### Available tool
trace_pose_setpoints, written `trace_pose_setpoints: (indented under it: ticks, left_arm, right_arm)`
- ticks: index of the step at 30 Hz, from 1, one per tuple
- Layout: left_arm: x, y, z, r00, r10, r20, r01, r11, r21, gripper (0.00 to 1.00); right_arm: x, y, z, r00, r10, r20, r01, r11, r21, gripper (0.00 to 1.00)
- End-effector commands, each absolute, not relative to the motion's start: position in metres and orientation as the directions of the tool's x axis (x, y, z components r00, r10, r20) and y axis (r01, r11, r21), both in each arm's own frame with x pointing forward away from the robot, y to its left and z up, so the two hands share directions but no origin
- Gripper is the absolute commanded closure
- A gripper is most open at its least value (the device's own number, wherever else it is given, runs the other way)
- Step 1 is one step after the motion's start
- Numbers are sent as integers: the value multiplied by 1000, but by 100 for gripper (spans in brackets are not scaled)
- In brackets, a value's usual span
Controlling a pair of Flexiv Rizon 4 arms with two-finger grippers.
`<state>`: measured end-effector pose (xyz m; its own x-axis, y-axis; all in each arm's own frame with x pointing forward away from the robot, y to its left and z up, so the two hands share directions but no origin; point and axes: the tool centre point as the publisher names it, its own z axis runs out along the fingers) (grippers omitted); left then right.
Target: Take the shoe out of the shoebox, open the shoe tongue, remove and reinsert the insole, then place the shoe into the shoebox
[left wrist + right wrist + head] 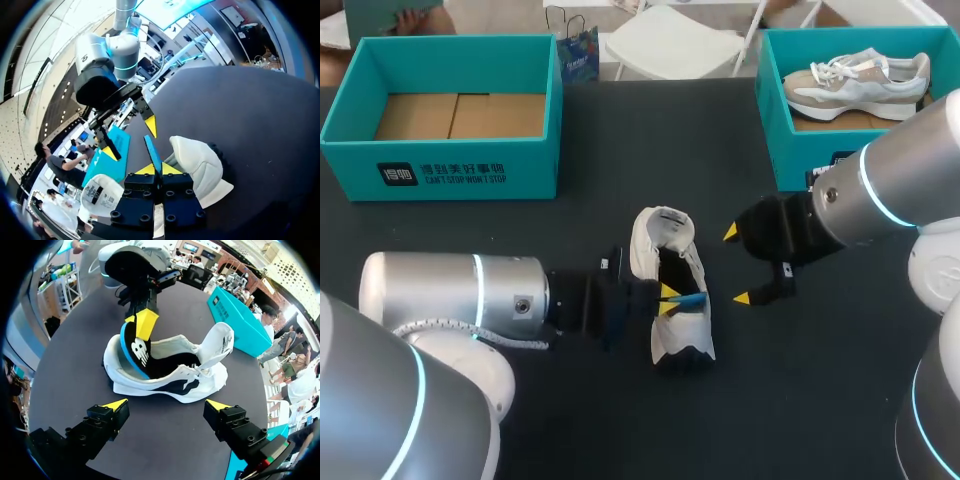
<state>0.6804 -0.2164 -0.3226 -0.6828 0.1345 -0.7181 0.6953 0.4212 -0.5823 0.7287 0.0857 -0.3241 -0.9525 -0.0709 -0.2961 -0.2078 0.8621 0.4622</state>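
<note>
Robot lab or demo station, by every sign. Left arm point(440, 290) and right arm point(905, 185), grey metal with glowing cyan rings, flank dark table point(800, 400). Staged props on it: left shoebox point(440, 172), teal, bare cardboard floor; right shoebox point(772, 110), teal, grey sneaker point(860, 80) inside; white shoe point(672, 262) lying mid-table between arms.

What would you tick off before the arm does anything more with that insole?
1. Left jaws shut on the insole: ok.
2. Insole lying flat inside the shoe: not ok, one end stands up out of it.
3. Tongue folded open: ok.
4. Right jaws open and apart from the shoe: ok.
5. Shoe resting on its sole on the table: ok.
</note>
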Motion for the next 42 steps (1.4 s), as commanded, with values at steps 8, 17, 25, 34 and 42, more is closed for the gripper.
trace_pose_setpoints:
  ticks: [8, 17, 25, 34, 42]
  left_arm:
    - [672, -215, -297, -629, 172, -758, 739, 436, -514, 100]
    - [669, -210, -294, -637, 201, -744, 715, 515, -473, 64]
    - [667, -207, -302, -693, 194, -695, 667, 538, -515, 63]
    - [674, -208, -320, -730, 178, -660, 625, 564, -540, 64]
    - [688, -214, -335, -745, 157, -648, 607, 562, -562, 65]
  right_arm:
    - [728, 86, -325, -952, -70, -297, -208, 863, 461, 0]
    - [728, 86, -325, -952, -70, -297, -208, 863, 461, 0]
    - [728, 86, -325, -952, -70, -297, -208, 863, 461, 0]
    - [728, 86, -325, -952, -70, -297, -208, 863, 461, 0]
    - [728, 86, -325, -952, -70, -297, -208, 863, 461, 0]
